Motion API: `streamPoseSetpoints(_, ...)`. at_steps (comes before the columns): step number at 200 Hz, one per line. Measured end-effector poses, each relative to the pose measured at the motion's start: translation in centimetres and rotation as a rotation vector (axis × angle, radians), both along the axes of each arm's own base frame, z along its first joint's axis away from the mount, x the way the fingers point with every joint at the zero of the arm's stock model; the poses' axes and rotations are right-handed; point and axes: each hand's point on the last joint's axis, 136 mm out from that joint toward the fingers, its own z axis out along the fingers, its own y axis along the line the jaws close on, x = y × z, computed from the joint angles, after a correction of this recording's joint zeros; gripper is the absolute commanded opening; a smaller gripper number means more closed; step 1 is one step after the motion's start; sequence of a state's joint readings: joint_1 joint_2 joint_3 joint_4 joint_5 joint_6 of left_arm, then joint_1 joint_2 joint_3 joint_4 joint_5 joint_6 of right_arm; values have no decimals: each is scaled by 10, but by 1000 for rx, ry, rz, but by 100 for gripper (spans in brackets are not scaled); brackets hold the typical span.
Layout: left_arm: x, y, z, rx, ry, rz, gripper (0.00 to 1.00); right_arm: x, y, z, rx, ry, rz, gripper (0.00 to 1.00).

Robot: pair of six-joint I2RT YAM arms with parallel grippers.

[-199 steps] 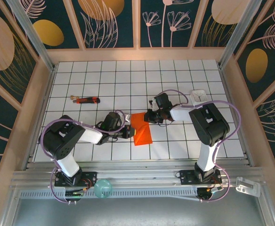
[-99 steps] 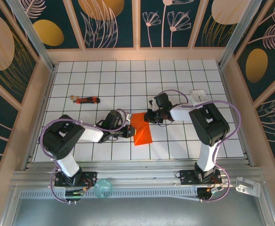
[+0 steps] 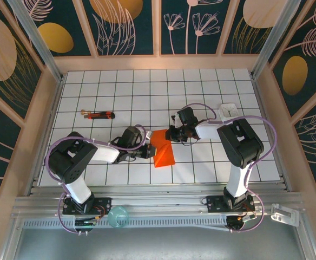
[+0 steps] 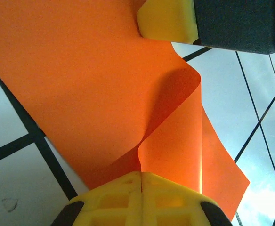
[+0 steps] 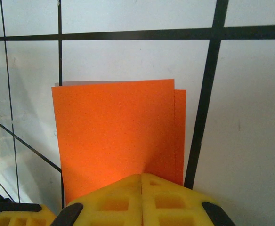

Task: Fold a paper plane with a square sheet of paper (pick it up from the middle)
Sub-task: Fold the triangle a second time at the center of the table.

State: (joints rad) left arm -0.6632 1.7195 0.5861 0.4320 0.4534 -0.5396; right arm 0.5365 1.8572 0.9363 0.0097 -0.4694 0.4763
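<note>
left jaws and right jaws each clamp an edge of the thin orange-red paper sheet [image 3: 163, 153], which buckles between them, its pinched edges hidden.

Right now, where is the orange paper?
In the top view the paper lies folded near the middle of the table, pinched between the left gripper at its left edge and the right gripper at its far corner.
</note>
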Motion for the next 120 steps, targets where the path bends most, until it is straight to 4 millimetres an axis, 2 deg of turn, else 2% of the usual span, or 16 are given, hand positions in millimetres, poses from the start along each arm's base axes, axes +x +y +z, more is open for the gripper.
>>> streamPoseSetpoints(120, 3, 1, -1, 53, 20, 3, 0, 0, 0, 0, 0, 0, 0, 7)
